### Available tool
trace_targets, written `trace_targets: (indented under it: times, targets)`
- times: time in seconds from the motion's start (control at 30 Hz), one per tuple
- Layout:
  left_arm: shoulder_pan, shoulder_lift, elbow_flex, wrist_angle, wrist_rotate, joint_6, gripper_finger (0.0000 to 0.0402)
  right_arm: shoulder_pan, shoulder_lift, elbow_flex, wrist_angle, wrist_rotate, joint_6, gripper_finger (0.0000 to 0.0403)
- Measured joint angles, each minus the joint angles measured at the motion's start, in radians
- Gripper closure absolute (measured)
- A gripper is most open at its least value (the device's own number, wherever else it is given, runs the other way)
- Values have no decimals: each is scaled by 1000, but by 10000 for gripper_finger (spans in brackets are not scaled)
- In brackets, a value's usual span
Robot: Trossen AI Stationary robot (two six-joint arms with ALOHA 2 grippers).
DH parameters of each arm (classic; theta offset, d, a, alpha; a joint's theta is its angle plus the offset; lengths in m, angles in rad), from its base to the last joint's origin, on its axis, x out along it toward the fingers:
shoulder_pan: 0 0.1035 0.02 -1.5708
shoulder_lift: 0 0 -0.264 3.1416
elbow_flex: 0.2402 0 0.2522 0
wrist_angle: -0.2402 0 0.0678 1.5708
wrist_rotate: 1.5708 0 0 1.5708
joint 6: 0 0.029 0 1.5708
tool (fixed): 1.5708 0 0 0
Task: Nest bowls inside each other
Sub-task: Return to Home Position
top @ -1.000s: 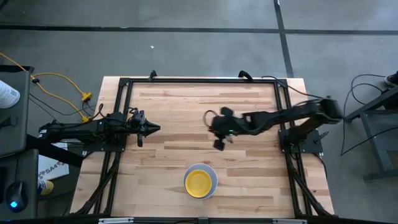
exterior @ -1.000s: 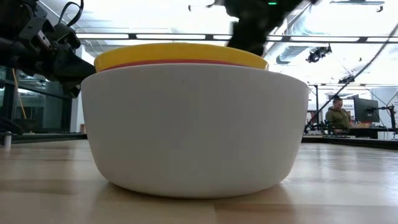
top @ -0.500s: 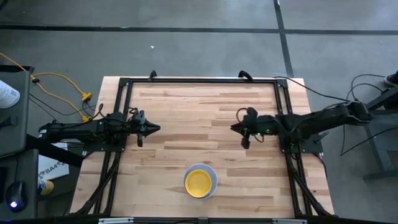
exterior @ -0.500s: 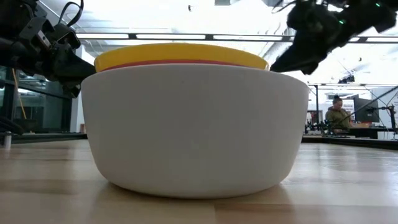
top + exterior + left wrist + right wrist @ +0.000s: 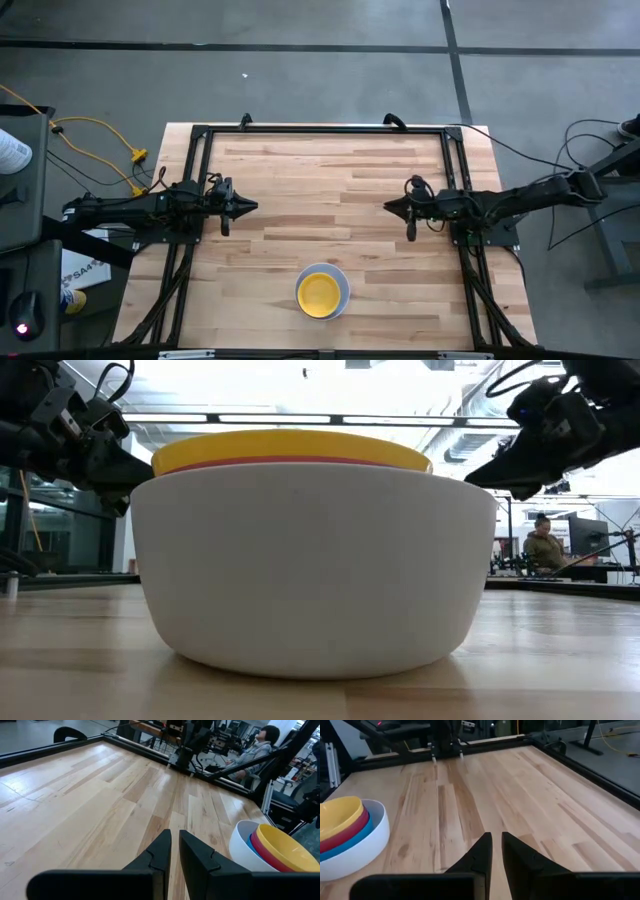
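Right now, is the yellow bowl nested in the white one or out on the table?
Nested: the yellow bowl sits inside the white bowl, only its rim showing above it.

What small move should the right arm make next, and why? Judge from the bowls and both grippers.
Probably only settle to rest at its own side. The yellow bowl sits topmost in the stack inside the white bowl, so nothing looks left to nest. The right gripper is shut and empty near the right side of the table, mirroring the left gripper at the left side.
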Motion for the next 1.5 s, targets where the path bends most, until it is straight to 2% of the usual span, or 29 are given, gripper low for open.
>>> trace_targets:
  times: [0.6, 1.17, 1.5]
  targets:
    - [0, 0, 0, 0, 0, 0, 364, 0, -256, -122, 4, -6, -16, 367]
    - [0, 0, 0, 0, 0, 0, 364, 0, -386, -178, -1, -78, -23, 367]
    - [0, 0, 0, 0, 0, 0, 364, 0, -455, -178, -155, -115, -39, 367]
